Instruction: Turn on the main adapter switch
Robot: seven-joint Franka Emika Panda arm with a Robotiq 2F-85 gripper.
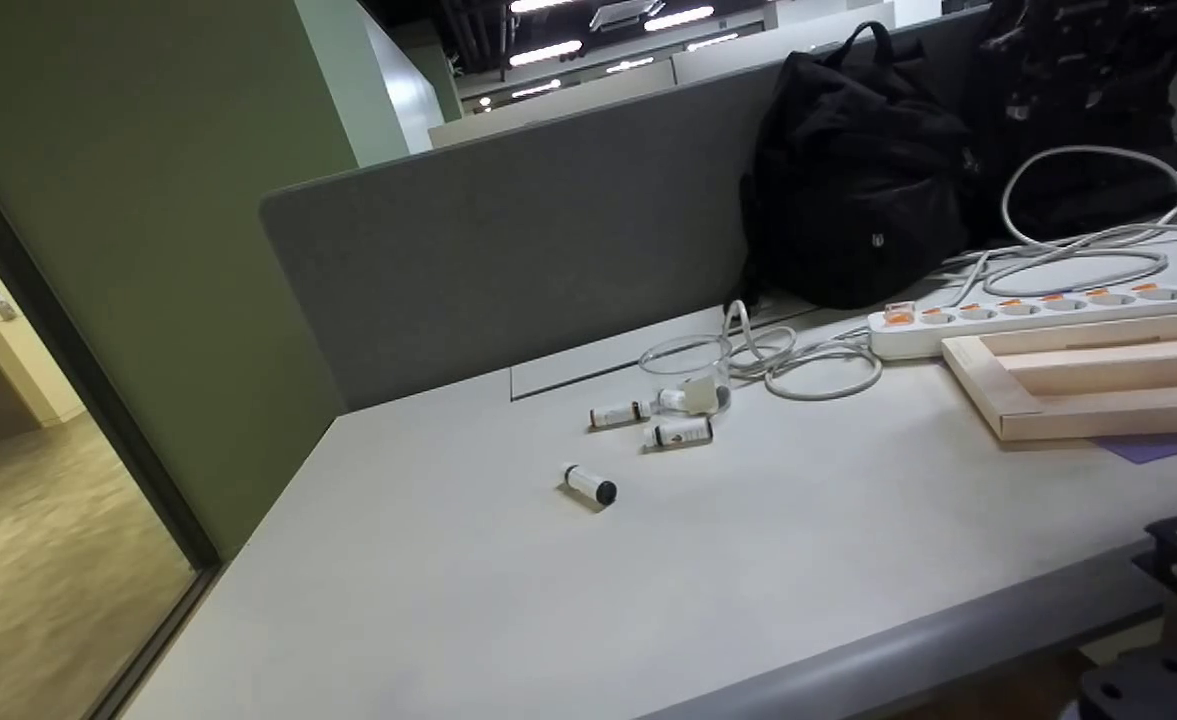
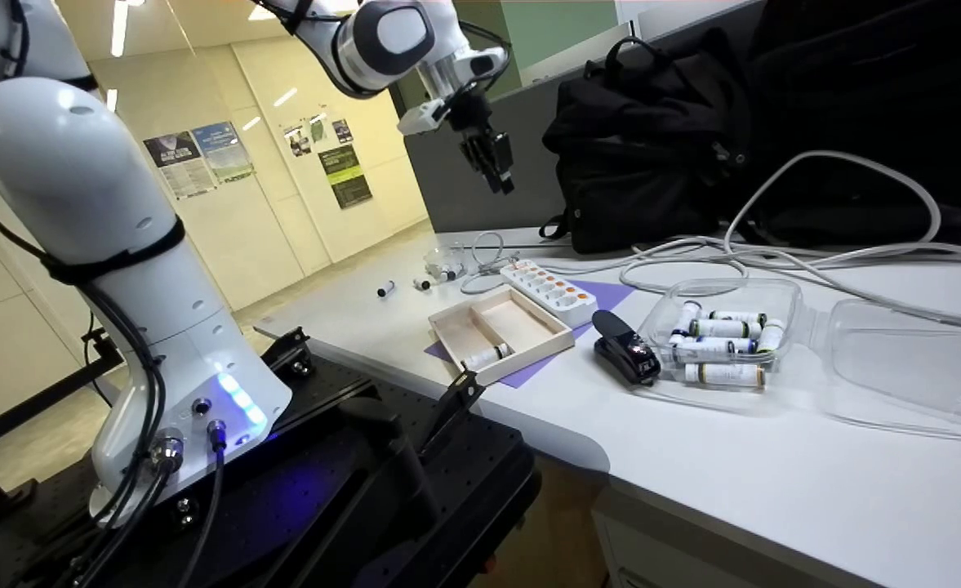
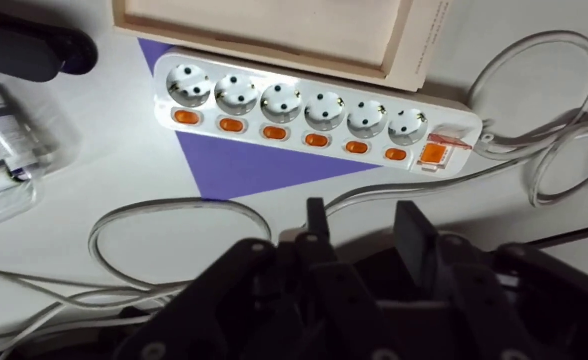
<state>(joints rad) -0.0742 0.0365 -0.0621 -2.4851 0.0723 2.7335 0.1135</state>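
The adapter [image 3: 301, 124] is a long white power strip lying on the table in the wrist view; it also shows in both exterior views [image 1: 1008, 322] [image 2: 552, 292]. The main adapter switch [image 3: 432, 153] is the orange rocker at its right end in the wrist view, with a clear reddish flap raised beside it. The switch also shows at the strip's end in an exterior view [image 1: 899, 314]. My gripper [image 3: 361, 207] is open with nothing between its fingers. In an exterior view the gripper [image 2: 498, 175] hangs well above the table, apart from the strip.
A wooden tray [image 3: 403, 55] lies along the strip's side. White cables [image 3: 174, 204] loop around the strip. A black stapler-like object [image 2: 625, 347] and a clear box [image 2: 668, 371] of small cylinders stand nearby. Black backpacks [image 2: 635, 147] stand at the back against a grey partition [image 1: 528, 240].
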